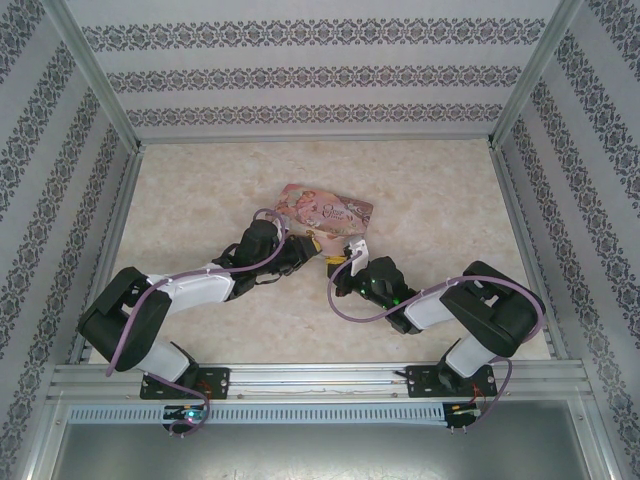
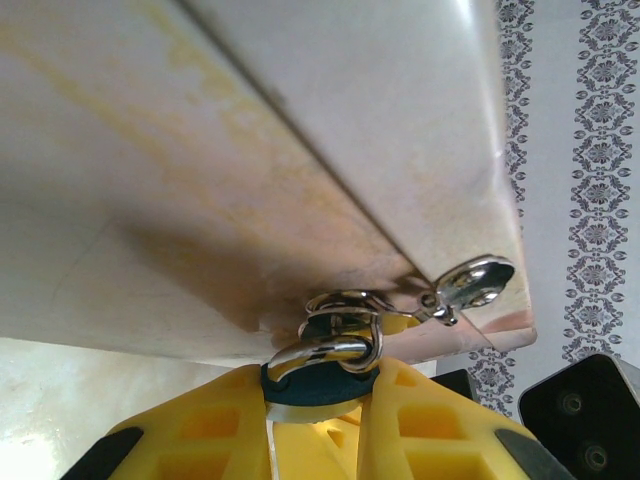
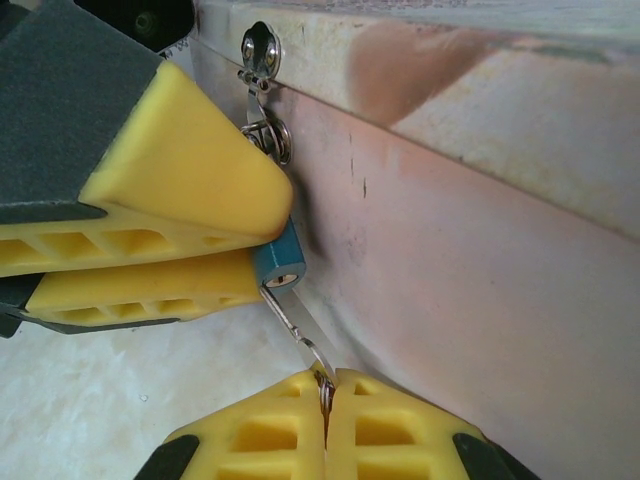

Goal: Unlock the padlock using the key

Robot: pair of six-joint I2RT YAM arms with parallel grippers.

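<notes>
Top external view: both arms reach in to the near edge of the pink tin (image 1: 330,210), which lies on the counter (image 1: 200,190) toward its middle.

Left wrist view: the left fingers (image 2: 420,410) are set narrow and clamp the padlock (image 2: 318,385) by its blue-teal body. I read the silver shackle (image 2: 330,350) as threaded through the ring of the tin's hasp (image 2: 470,285). This places the padlock just beside the tin's side wall.

Right wrist view: the right fingers (image 3: 400,400) are pressed fully together and pinch the key (image 3: 298,332) by its head. The blade runs up and to the left from them. Its tip is at the left edge of the padlock's lower face, beside the keyhole. The tip is not seated in the keyway. The two sets of fingers are near each other, and the key's blade bridges the gap between them.
</notes>
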